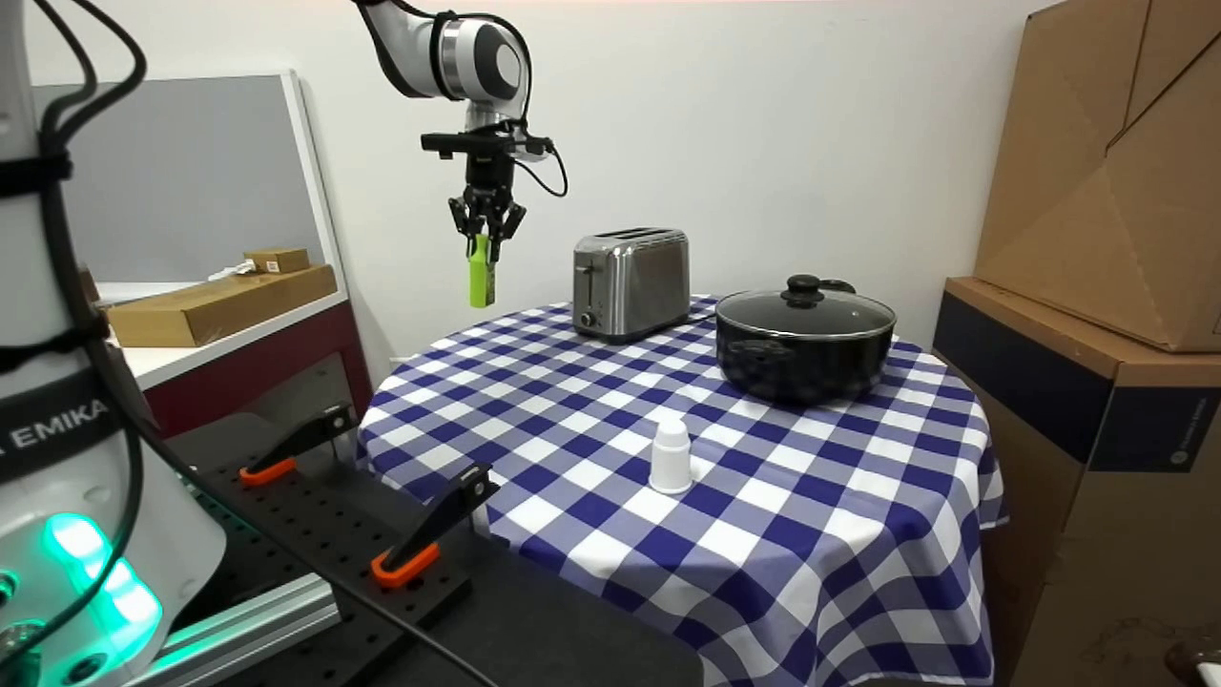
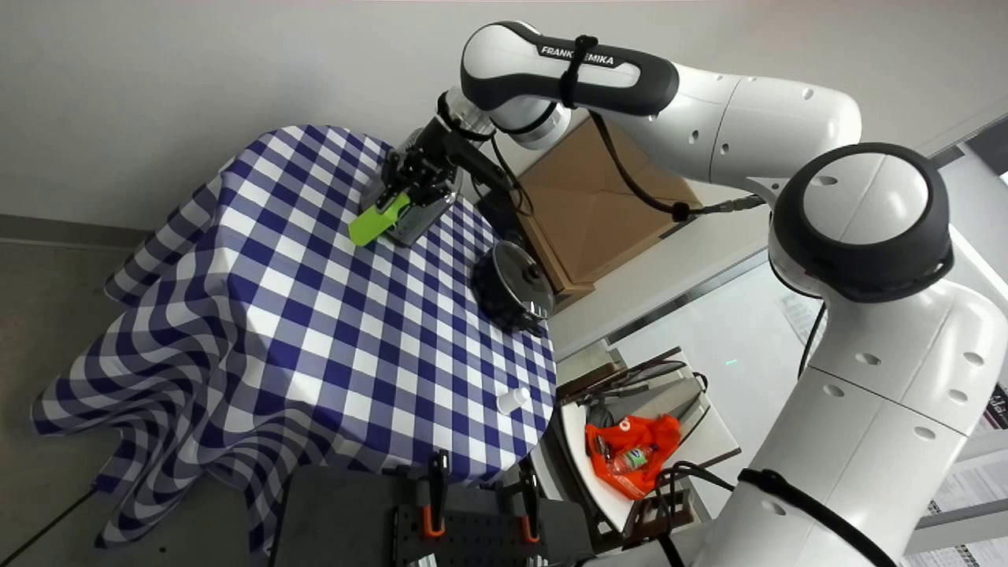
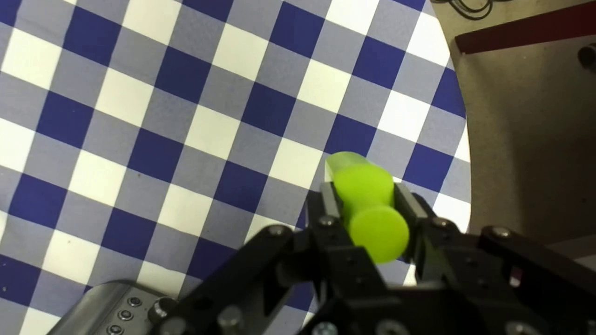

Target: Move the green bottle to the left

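The slim lime-green bottle (image 1: pixel 479 279) is held upright in the air, close to the table's back left edge in this exterior view. It also shows in an exterior view (image 2: pixel 376 222) and in the wrist view (image 3: pixel 365 184), where I look down on its cap. My gripper (image 1: pixel 483 246) is shut on the bottle's upper part, with a finger on each side of it in the wrist view (image 3: pixel 364 200). The bottle's base hangs above the checkered tablecloth and does not touch it. Part of the bottle's neck is hidden behind the fingers in both exterior views.
A silver toaster (image 1: pixel 633 283) stands close to the held bottle. A black pot with a glass lid (image 1: pixel 804 348) and a small white bottle (image 1: pixel 672 458) stand on the checkered table (image 1: pixel 572 410). Cardboard boxes (image 1: pixel 1097 429) are beside the table. Clamps (image 1: pixel 429 525) sit at the robot's base.
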### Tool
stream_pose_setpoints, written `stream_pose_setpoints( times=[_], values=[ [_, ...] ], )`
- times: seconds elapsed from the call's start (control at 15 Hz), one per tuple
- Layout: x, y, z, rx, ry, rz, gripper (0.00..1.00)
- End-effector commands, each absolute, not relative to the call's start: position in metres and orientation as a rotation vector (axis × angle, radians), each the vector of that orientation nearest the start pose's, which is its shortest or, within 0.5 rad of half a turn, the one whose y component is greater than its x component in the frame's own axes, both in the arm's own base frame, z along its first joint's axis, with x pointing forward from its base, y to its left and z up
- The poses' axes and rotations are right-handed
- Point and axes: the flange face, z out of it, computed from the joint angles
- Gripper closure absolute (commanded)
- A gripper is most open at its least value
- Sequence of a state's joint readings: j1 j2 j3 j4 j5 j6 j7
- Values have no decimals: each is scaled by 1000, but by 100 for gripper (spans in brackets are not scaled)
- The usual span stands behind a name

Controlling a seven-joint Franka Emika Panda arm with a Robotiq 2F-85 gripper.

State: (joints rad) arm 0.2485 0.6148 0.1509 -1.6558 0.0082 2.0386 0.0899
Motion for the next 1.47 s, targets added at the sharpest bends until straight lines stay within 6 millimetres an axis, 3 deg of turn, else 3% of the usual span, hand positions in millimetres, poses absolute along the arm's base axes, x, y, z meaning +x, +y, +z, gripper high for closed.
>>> stream_pose_setpoints(
  times=[0.0, 0.33, 0.8, 1.4],
  values=[
    [615, 277, 222, -3050, -460, 371, 92],
    [604, 309, 188, -3105, -619, 384, 92],
    [590, 329, 144, -3182, -833, 411, 92],
    [597, 344, 142, -3166, -837, 371, 92]
  ],
)
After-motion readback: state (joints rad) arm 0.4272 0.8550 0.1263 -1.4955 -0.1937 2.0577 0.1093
